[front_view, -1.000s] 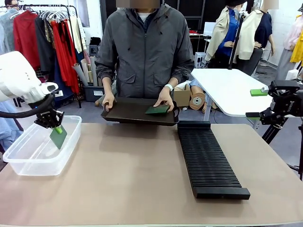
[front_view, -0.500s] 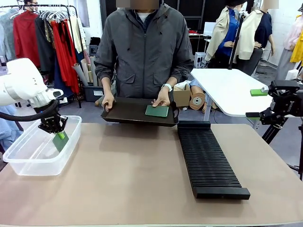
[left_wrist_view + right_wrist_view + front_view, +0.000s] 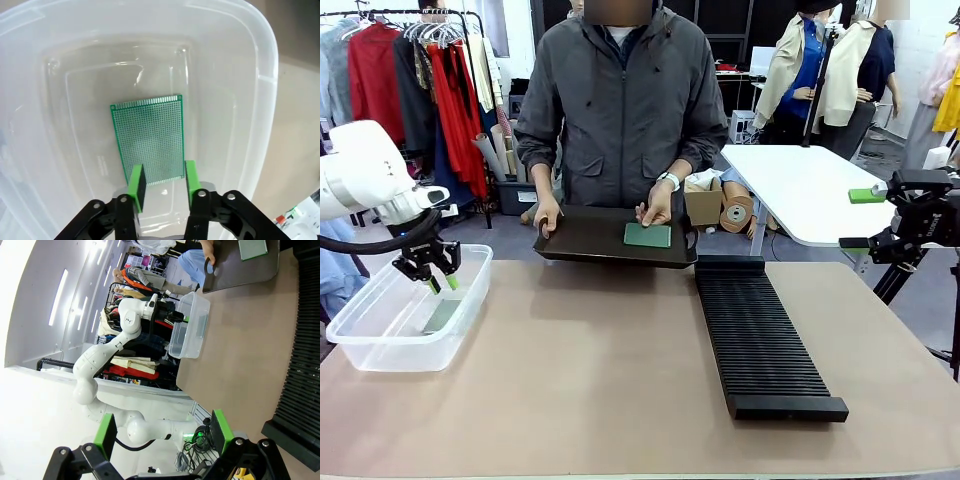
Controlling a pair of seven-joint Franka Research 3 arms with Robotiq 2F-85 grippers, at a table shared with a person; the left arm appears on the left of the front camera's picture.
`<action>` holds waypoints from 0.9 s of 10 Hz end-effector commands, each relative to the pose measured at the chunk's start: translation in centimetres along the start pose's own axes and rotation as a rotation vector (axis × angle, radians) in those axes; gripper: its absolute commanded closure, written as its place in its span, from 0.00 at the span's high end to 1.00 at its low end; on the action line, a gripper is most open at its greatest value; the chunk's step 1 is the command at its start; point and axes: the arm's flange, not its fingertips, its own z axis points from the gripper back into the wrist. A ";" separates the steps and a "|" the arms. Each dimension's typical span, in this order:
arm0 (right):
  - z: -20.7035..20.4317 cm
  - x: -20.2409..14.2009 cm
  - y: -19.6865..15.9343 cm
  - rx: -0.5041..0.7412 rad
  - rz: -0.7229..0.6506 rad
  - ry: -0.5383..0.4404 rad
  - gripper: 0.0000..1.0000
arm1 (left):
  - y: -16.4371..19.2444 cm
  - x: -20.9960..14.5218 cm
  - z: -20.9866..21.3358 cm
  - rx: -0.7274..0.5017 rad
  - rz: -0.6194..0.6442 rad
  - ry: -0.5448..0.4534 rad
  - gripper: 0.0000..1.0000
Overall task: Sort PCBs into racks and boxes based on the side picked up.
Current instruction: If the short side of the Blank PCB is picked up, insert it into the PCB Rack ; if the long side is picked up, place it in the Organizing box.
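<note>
One PCB (image 3: 147, 137) lies flat on the bottom of the clear box (image 3: 380, 340), dotted face up. My left gripper (image 3: 438, 278) hangs just above it inside the box's far end, jaws apart and holding nothing; in the left wrist view the left gripper (image 3: 164, 185) stands over the board's near end. A second PCB (image 3: 648, 235) rests on the black tray (image 3: 590, 240) that the person holds at the far edge. The black rack (image 3: 760, 340) lies at centre right. My right gripper (image 3: 860, 218) hovers open at the far right, off the table.
The person's hands grip the tray, one hand (image 3: 655, 212) touching its PCB. A white side table (image 3: 800, 190) stands behind the rack. The right wrist view shows the box (image 3: 190, 325), the rack (image 3: 305, 340) and the right gripper (image 3: 163, 432) open.
My left gripper lowered the PCB into the box, opened and let it go; the board now lies flat. The person slid the tray's PCB slightly left.
</note>
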 end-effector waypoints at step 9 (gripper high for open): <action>0.0 0.1 0.4 0.006 -0.016 -0.005 1.00 | -0.2 -3.8 5.4 0.061 0.025 -0.051 1.00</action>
